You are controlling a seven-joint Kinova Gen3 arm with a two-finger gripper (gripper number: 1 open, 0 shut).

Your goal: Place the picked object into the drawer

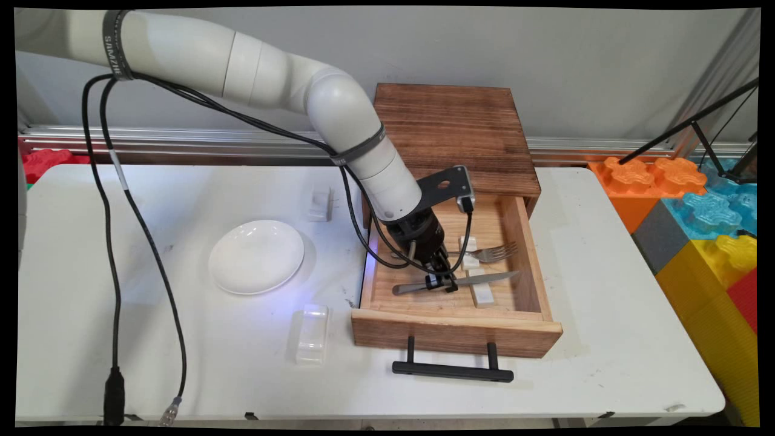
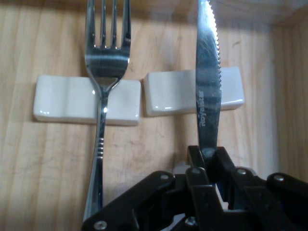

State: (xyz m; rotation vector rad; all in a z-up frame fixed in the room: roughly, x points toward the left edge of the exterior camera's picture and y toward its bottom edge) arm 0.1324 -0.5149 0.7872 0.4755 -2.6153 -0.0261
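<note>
The jaws of the gripper are seen closed on the knife, gripped where handle meets blade, its long axis running straight ahead from them. Further out, the blade is held above a white rest. The fork is laid parallel beside it inside the open drawer.

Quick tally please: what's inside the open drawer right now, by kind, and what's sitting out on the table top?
In the drawer:
Knife, clamped in the gripper: 1
Fork: 1
White rests: 2
On the table:
White plate: 1
White rest: 1
Clear rest: 1
Total: 7
</note>
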